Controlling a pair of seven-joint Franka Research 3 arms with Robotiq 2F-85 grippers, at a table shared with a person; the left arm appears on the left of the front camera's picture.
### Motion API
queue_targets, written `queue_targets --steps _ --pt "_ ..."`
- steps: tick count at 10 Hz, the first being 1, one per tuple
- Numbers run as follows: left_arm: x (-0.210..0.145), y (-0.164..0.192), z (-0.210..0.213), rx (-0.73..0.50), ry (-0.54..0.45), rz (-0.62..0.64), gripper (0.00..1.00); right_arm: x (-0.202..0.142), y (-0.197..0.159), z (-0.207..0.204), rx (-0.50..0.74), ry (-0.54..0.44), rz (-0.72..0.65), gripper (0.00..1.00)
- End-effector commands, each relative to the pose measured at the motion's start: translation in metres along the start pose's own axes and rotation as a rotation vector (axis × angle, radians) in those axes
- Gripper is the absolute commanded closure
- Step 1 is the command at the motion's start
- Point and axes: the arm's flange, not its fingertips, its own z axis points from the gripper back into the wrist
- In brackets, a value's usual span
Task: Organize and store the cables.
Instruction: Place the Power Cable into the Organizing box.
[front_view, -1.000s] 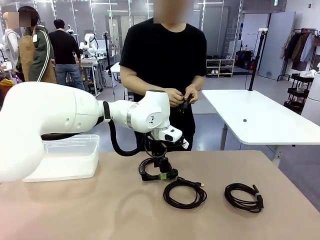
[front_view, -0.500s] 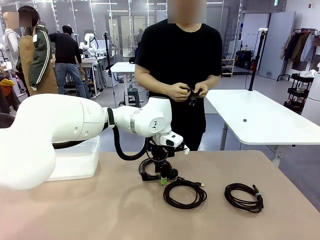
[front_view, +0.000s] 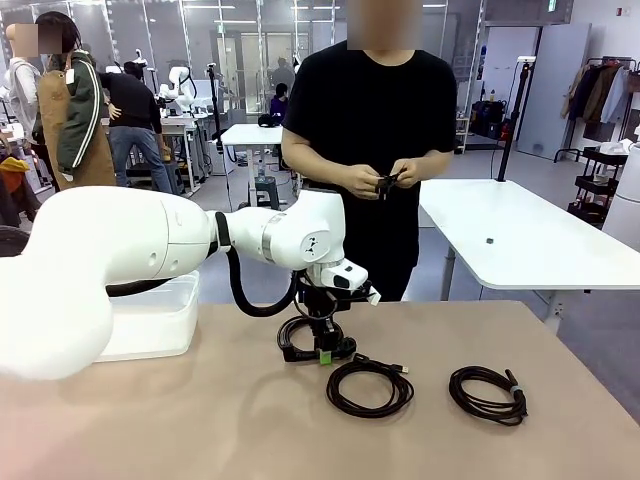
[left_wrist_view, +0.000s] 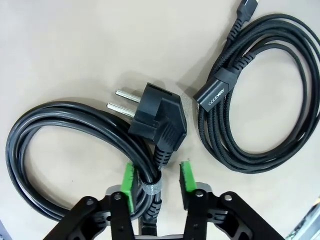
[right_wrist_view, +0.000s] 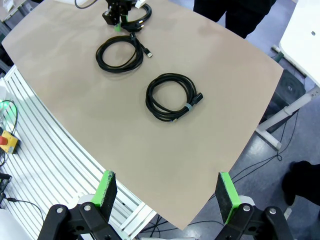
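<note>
Three black cables lie coiled on the tan table. The thick power cable (front_view: 289, 340) with its two-pin plug (left_wrist_view: 157, 120) is farthest left. My left gripper (front_view: 323, 352) stands upright over it, shut on its tied neck (left_wrist_view: 150, 189), a green pad (left_wrist_view: 128, 183) on either side. A braided cable (front_view: 368, 387) lies just to the right, also seen as the braided cable (left_wrist_view: 260, 100) in the left wrist view. The third cable (front_view: 488, 393) lies farther right. My right gripper (right_wrist_view: 165, 192) is open, high over the table's near corner, holding nothing. The person holds a small cable (front_view: 385, 183) in both hands.
A clear plastic bin (front_view: 150, 320) stands at the table's back left, partly behind my left arm. The person stands at the far edge. A white table (front_view: 520, 240) is behind on the right. The third coil (right_wrist_view: 172, 97) has bare tabletop around it.
My left gripper's jaws have gone from open to shut around the power cable's tied neck. The person has stepped a little to the right, still handling a small cable.
</note>
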Motion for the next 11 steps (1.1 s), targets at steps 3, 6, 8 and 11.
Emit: queue_targets --steps 3,6,8,11 --pt "-0.001 0.001 0.006 0.014 0.011 -0.013 1.00 0.001 0.001 -0.001 0.003 0.002 0.006 0.00" --pt "-0.025 -0.030 0.075 0.000 -0.078 -0.084 1.00 0.001 0.001 -0.001 0.003 0.002 0.006 0.00" --pt "-0.053 -0.053 0.131 0.040 -0.094 -0.141 1.00 0.001 0.001 -0.001 0.003 0.002 0.006 0.00" --pt "-0.077 -0.078 0.163 0.078 -0.102 -0.195 1.00 0.001 0.001 -0.001 0.003 0.002 0.006 0.00"
